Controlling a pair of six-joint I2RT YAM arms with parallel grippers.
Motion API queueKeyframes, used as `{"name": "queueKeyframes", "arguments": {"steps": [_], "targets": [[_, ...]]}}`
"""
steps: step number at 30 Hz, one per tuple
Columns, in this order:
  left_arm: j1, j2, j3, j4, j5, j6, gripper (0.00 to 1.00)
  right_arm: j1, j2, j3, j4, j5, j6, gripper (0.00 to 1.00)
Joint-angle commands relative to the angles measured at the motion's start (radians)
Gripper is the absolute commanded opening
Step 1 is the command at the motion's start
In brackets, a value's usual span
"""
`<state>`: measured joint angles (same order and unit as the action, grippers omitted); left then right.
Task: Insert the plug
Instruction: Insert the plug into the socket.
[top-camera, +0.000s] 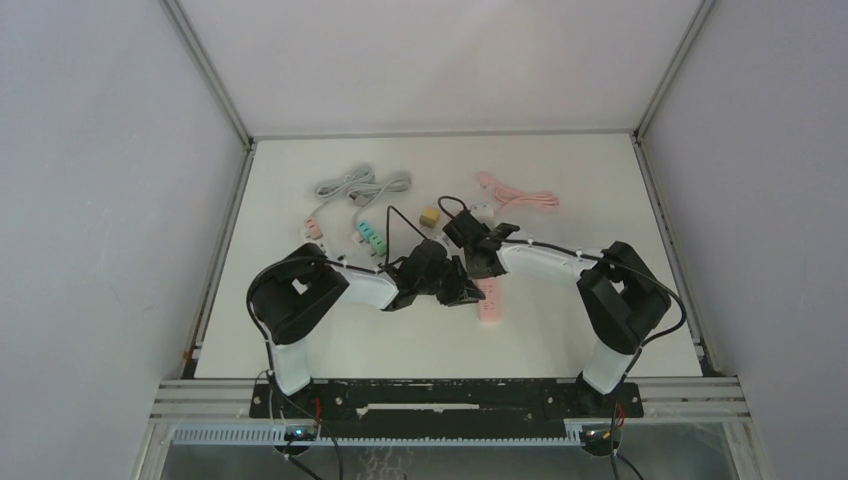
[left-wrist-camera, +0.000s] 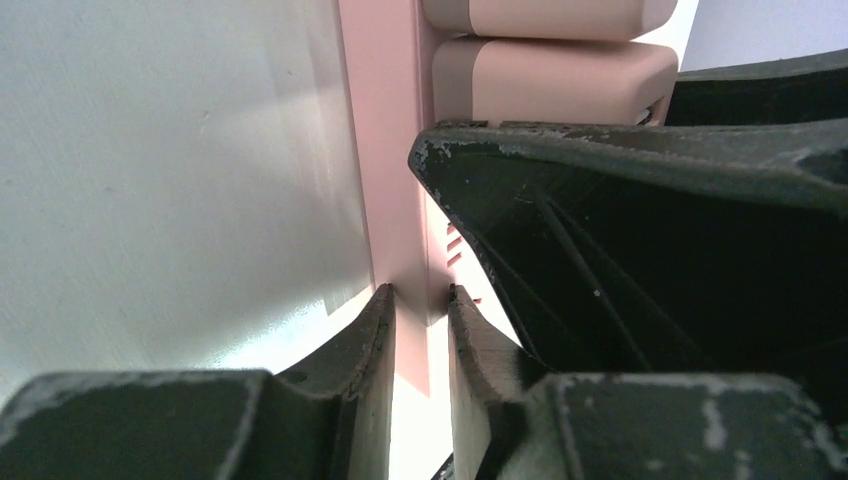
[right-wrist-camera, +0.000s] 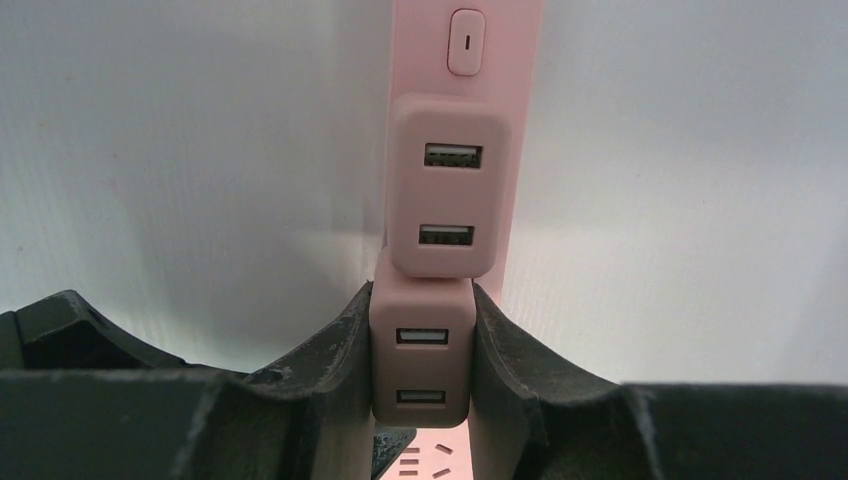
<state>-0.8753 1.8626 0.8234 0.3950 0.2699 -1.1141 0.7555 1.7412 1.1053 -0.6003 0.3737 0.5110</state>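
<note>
The right gripper (right-wrist-camera: 422, 296) holds the pink plug (right-wrist-camera: 421, 365) in a narrow grip, low centre of its wrist view — right over the power strip (right-wrist-camera: 520, 60), whose long axis runs up the frame. The left gripper (left-wrist-camera: 420, 300), equally near, pinches the strip's long edge.

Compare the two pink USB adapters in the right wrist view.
The near adapter is clamped in the right gripper; the far adapter stands free. The far adapter looks wider than the near adapter. The far adapter sits beside the strip's switch; the near adapter sits farther from it. Both are pink, with two USB ports each, in line on the strip.
</note>
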Motion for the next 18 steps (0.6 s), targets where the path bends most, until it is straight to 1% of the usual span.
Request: {"name": "queueKeyframes", "arguments": {"steps": [1, 5, 7, 10, 15, 18], "targets": [[-0.039, 0.043, -0.03, -0.053, -0.047, 0.016, 0.26, -0.015, 0.106, -0.079, -0.026, -0.069, -0.002, 0.0], [-0.039, 0.041, -0.03, -0.053, -0.048, 0.015, 0.26, -0.092, 0.062, -0.153, 0.009, -0.122, 0.016, 0.0], [-0.039, 0.042, -0.029, -0.053, -0.049, 0.015, 0.26, -0.1, 0.059, -0.157, 0.006, -0.12, 0.016, 0.0], [-0.04, 0.045, -0.025, -0.053, -0.046, 0.014, 0.26, -0.086, 0.079, -0.143, 0.013, -0.146, 0.016, 0.0], [-0.042, 0.044, -0.027, -0.054, -0.049, 0.015, 0.26, -0.01, 0.162, -0.061, -0.033, -0.111, 0.009, 0.0], [-0.042, 0.043, -0.029, -0.054, -0.049, 0.013, 0.26, -0.017, 0.167, -0.064, -0.042, -0.099, 0.015, 0.0]]}}
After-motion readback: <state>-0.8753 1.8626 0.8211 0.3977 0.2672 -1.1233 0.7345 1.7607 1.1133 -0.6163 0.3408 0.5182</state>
